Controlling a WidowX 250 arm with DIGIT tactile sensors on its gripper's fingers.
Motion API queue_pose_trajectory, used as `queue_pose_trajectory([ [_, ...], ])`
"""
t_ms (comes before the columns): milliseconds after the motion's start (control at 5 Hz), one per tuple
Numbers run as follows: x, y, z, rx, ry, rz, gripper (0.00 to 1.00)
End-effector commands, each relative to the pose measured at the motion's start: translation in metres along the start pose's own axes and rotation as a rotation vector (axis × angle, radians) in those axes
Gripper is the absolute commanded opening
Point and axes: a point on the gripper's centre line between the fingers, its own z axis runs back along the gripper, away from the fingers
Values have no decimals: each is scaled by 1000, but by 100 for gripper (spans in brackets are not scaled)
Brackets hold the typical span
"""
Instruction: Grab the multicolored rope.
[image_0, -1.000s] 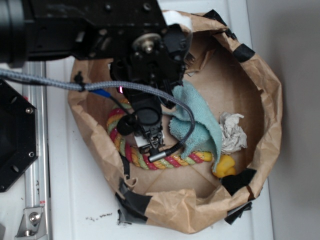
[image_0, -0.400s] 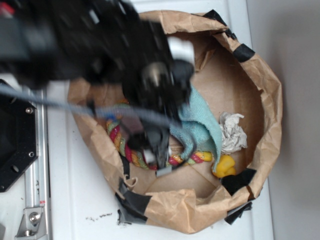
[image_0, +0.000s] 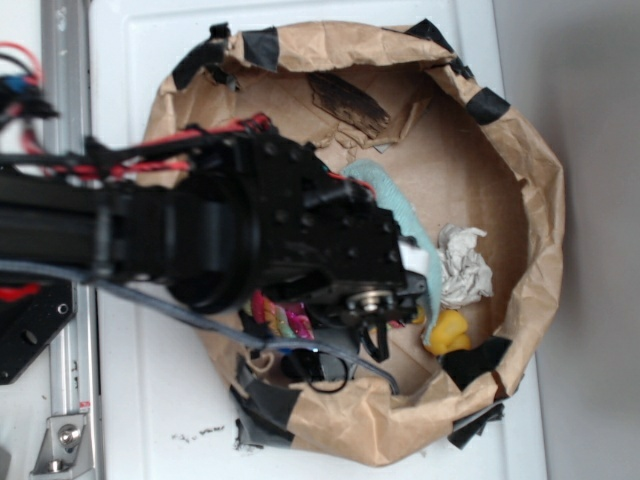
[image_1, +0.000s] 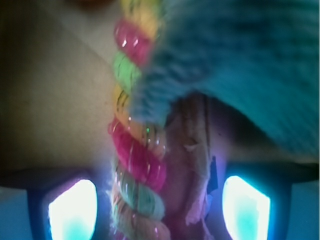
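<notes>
- One multicolored rope (image_1: 137, 165), a thick twisted cord of pink, yellow and green strands, running between the jaws.
- One teal terry cloth (image_1: 240, 60), lying over the rope just beyond the jaws.
- One small yellow rubber duck (image_0: 450, 330).
- One crumpled white paper wad (image_0: 465, 262).
- One brown paper bag (image_0: 535, 190) with black tape patches, on one white desk (image_0: 150, 400).

Exterior view: even, diffuse light on the white surface (image_0: 160, 400); the black arm (image_0: 200, 240) is fairly sharp, with bolts, joints and red wires visible; faint shade lies inside the paper bag (image_0: 540, 200). Wrist view: close-range, soft focus throughout; the multicolored rope (image_1: 137, 165) and teal cloth (image_1: 240, 60) are smeared; two overexposed cyan-white glare patches (image_1: 72, 210) flank the bottom edge; the left side is dim.
</notes>
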Motion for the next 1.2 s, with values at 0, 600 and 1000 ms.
queue_pose_trajectory([
  [0,-25,-16,-10,-6,62,-130,0],
  [600,-25,6,10,167,55,-21,0],
  [1000,-39,73,104,172,-126,329,0],
])
